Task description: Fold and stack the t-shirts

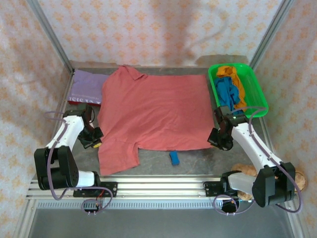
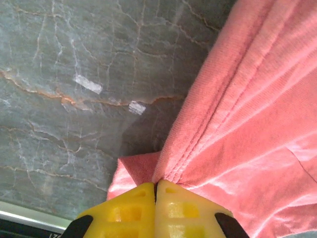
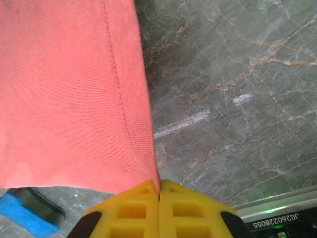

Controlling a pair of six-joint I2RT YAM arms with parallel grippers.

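First fold of the salmon-pink t-shirt (image 1: 153,111) judged to be in hand, its near edge pinched at both ends.

The shirt is spread flat across the middle of the table (image 1: 198,159), collar to the far left and one sleeve hanging toward the near edge. A lilac t-shirt (image 1: 86,83) is laid folded at the far left. Blue (image 1: 228,94) and orange (image 1: 233,74) ones are heaped in the green basket (image 1: 238,65) at the far right. The left gripper (image 2: 155,191) is closed on bunched cloth at the sleeve seam, and the right gripper (image 3: 159,188) is closed on the hem corner. An even lift by both is called for next, so that the near edge can be carried over to the far edge without slack.
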